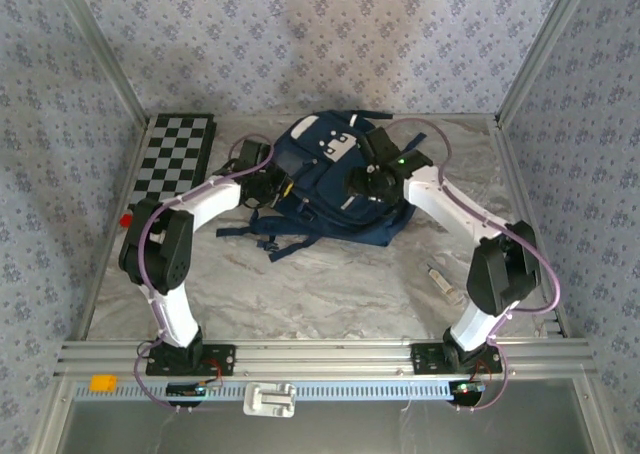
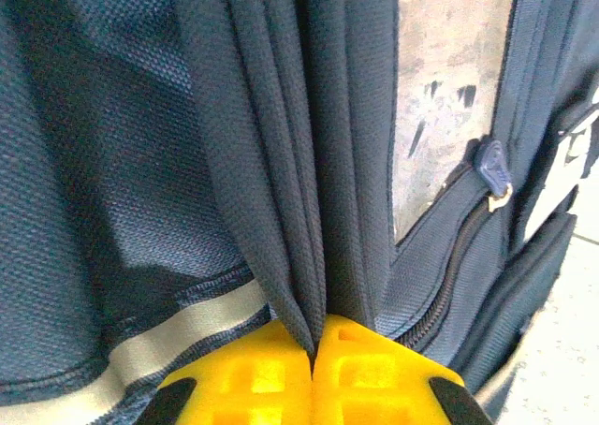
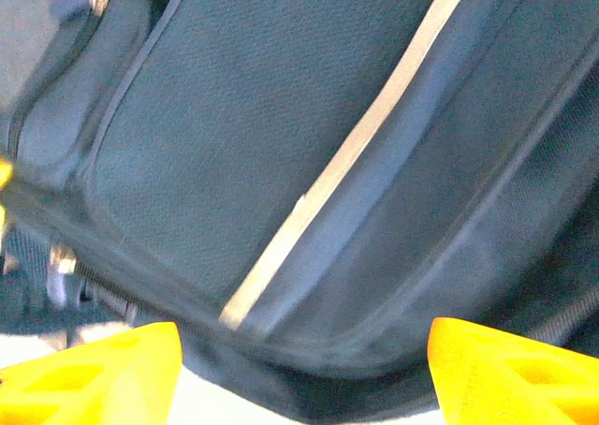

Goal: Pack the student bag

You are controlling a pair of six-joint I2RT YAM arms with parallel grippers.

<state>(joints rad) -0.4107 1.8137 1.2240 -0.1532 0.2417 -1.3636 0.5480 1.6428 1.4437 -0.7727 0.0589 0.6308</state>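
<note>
Navy fabric of student bag (image 1: 320, 202) pinched in left gripper (image 2: 314, 350) at its 9 o'clock edge; right gripper (image 3: 304, 336) spread apart over 3 o'clock side.

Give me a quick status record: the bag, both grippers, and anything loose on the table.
bag: student bag lies flat toward the back of the table, straps trailing toward the near side
left gripper: left gripper shut on a fold of the bag's navy fabric
right gripper: right gripper open, jaws wide apart, close to the bag's white-striped panel, nothing held
loose items: small pale object on the table near the right arm; too small to identify
other: checkerboard at the left rear
</note>
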